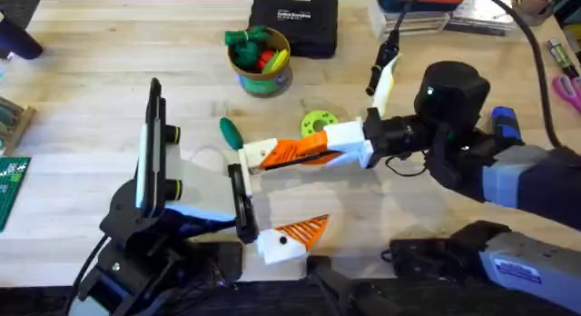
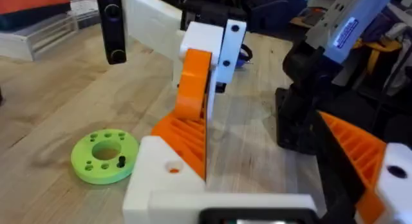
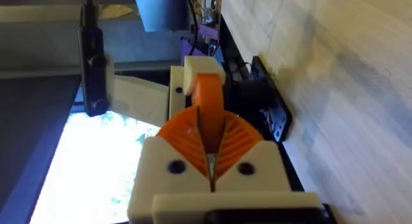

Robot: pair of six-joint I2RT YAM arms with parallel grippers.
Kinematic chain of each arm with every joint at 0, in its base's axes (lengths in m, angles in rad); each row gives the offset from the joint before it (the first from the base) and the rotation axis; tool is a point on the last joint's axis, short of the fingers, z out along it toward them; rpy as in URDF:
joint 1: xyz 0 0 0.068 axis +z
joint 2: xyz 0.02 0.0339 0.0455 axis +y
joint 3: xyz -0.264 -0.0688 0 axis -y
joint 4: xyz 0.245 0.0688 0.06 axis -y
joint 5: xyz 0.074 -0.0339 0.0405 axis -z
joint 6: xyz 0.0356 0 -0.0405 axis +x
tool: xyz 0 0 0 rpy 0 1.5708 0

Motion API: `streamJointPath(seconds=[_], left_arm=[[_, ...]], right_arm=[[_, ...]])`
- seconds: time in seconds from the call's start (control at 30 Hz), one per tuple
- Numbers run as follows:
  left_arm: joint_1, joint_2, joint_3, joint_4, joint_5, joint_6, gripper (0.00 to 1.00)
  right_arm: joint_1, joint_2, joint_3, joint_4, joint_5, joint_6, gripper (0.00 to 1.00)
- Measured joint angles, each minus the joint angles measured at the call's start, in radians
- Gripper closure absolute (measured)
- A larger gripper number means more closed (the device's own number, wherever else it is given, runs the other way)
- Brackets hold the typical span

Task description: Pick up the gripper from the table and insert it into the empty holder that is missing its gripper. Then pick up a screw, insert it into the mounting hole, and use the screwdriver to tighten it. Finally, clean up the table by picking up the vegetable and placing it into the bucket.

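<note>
The orange ribbed gripper lies level between the two arms, and my right gripper is shut on its right end. Its left end meets the white holder on the far jaw of my left gripper, which stands wide open. The near jaw carries its own orange wedge. In the left wrist view the gripper stands against the holder. In the right wrist view my right gripper clamps the gripper. The dark green vegetable lies beside the holder. The bucket stands behind it. A blue screwdriver shows partly behind the right arm.
A flat green disc with holes lies just behind the joined pieces. A black case sits at the back. The bucket holds bunched toy vegetables. Clutter and cables fill the back right corner.
</note>
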Motion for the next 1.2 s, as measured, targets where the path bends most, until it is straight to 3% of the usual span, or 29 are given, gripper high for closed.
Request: streamJointPath(seconds=[0.6,1.2], left_arm=[[0.000,0.000,0.000,0.000,-0.005,-0.010,0.015],[0.005,0.000,0.000,0.001,-0.036,-0.014,0.015]], right_arm=[[0.092,0.010,0.001,0.066,0.104,0.064,0.989],[0.105,0.063,0.015,0.131,0.143,0.105,0.989]])
